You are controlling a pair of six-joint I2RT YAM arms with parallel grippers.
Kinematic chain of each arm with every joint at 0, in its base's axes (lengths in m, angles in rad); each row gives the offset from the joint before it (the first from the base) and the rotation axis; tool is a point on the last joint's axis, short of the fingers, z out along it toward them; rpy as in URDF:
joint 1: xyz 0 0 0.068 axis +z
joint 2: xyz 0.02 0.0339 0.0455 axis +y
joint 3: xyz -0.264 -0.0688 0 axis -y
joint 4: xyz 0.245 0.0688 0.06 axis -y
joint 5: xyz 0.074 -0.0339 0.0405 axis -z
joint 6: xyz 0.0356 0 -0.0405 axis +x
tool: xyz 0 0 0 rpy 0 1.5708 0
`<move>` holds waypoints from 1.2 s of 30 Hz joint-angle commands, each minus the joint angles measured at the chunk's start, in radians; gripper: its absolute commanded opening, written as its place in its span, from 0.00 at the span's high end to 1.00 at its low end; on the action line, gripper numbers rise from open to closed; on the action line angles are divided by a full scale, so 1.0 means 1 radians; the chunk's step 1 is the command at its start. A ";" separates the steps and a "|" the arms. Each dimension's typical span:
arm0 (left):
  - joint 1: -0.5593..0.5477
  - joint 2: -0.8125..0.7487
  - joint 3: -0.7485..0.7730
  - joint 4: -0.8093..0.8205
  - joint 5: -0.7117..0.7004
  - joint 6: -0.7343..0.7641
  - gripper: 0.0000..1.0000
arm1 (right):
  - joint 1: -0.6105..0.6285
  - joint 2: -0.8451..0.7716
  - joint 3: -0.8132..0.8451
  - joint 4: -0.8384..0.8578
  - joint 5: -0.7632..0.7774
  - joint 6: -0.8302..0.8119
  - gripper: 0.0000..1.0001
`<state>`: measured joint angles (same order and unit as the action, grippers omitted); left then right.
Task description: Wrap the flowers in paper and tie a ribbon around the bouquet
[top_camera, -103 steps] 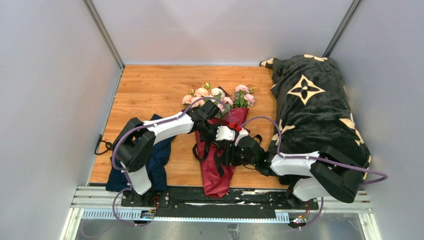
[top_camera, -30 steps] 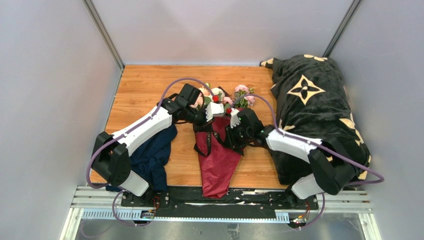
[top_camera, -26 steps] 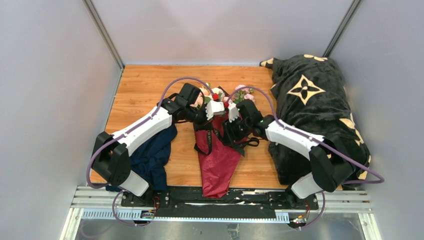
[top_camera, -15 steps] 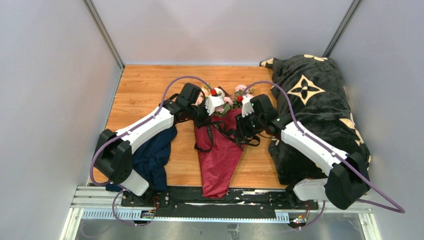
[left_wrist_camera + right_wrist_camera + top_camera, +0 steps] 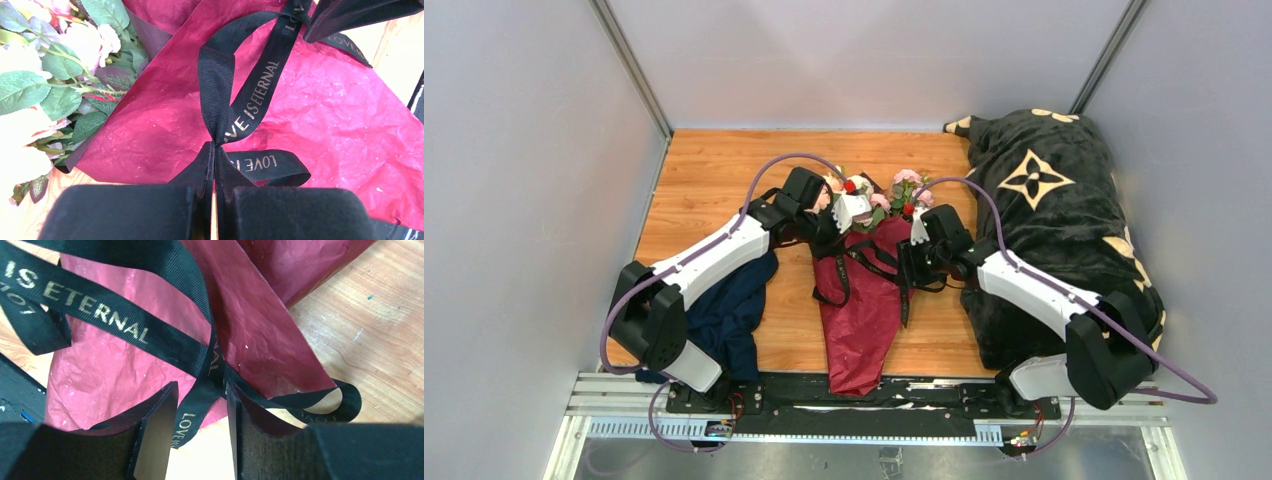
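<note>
The bouquet lies on the wooden table: pale pink flowers (image 5: 908,178) at the far end, a burgundy paper (image 5: 861,325) cone pointing toward the arms. A black ribbon (image 5: 876,262) with gold lettering crosses the cone in loose loops. My left gripper (image 5: 844,232) is at the cone's upper left, shut on a fold of the ribbon (image 5: 220,95), pinched at the tips of the left gripper (image 5: 215,150) beside the flowers (image 5: 60,60). My right gripper (image 5: 910,268) is at the cone's right edge. In the right wrist view the right gripper (image 5: 202,387) stands open, a ribbon (image 5: 100,315) tail hanging loose between its jaws over the paper (image 5: 255,330).
A black blanket with cream flowers (image 5: 1054,220) is heaped along the right side, under the right arm. A navy cloth (image 5: 729,315) lies under the left arm. A metal rail (image 5: 864,400) runs along the near edge; grey walls close in the sides and back.
The right gripper has narrowed around the ribbon, and its arm has shifted right and slightly nearer. The left gripper has closed on the ribbon and risen.
</note>
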<state>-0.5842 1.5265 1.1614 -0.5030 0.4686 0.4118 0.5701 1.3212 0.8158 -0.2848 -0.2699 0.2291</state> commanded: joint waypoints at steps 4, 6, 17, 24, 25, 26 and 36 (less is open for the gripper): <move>0.007 -0.030 0.010 -0.033 0.024 0.021 1.00 | -0.011 0.091 0.045 0.048 0.041 0.037 0.63; 0.006 -0.032 0.011 -0.036 0.023 0.023 1.00 | -0.010 0.119 0.055 0.044 0.055 0.046 0.80; 0.007 -0.037 0.006 -0.067 0.046 0.058 1.00 | 0.021 0.010 0.220 -0.098 0.110 -0.026 1.00; 0.007 -0.052 0.034 -0.098 0.123 0.043 1.00 | 0.022 0.125 0.168 0.438 0.101 0.151 1.00; 0.007 -0.052 0.036 -0.100 0.129 0.040 1.00 | 0.024 0.147 0.149 0.510 0.097 0.187 1.00; 0.006 -0.050 0.038 -0.103 0.136 0.040 1.00 | 0.030 0.173 0.134 0.575 0.095 0.215 1.00; 0.006 -0.044 0.048 -0.143 0.221 0.065 1.00 | 0.102 0.301 0.097 0.846 0.203 0.227 1.00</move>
<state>-0.5838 1.5070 1.1801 -0.6117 0.6224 0.4603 0.6548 1.5955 0.8997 0.3870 -0.1188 0.4377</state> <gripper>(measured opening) 0.006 0.010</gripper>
